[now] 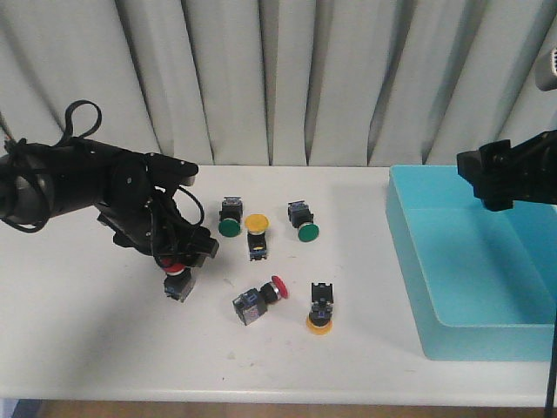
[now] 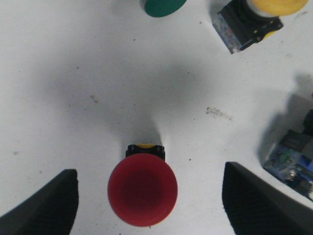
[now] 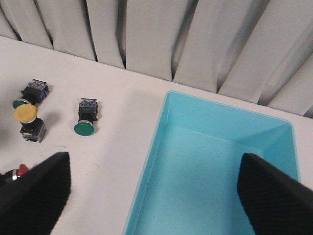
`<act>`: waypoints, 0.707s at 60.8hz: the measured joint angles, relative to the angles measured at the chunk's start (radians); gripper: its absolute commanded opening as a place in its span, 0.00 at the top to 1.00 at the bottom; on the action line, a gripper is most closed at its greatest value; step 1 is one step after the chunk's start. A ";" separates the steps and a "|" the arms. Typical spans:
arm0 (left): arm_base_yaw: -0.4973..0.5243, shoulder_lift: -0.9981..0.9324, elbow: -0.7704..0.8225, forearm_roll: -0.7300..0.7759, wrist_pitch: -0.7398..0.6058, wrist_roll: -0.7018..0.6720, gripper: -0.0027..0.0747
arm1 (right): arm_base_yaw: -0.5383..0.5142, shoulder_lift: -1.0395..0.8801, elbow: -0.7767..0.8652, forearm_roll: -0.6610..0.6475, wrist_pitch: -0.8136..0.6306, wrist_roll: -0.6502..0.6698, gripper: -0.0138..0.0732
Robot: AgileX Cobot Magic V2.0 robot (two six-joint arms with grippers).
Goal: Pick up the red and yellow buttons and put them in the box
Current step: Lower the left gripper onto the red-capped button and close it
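hovering my left gripper (image 2: 146, 196), jaws spread, around a red button (image 2: 142, 191); closing off-centre could tip it across the surface (image 1: 104, 340).

The left gripper (image 2: 146, 196) stands wide around a red button (image 2: 142, 191), bare table on both sides of it. Between there and the box (image 1: 409, 261) lies a loose cluster of switches — red button (image 1: 259, 300), yellow button (image 1: 319, 309) — while the box's inside lies unobstructed.
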 measured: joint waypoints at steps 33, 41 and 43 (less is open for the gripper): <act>0.000 0.035 0.000 -0.007 0.007 -0.024 0.47 | 0.000 0.000 0.000 0.001 0.010 0.001 0.12; 0.000 0.055 -0.003 -0.007 0.004 -0.025 0.56 | 0.000 0.000 0.000 0.001 0.018 0.001 0.13; 0.000 0.064 -0.003 -0.007 0.002 -0.025 0.60 | 0.000 0.000 0.000 0.001 0.021 0.001 0.13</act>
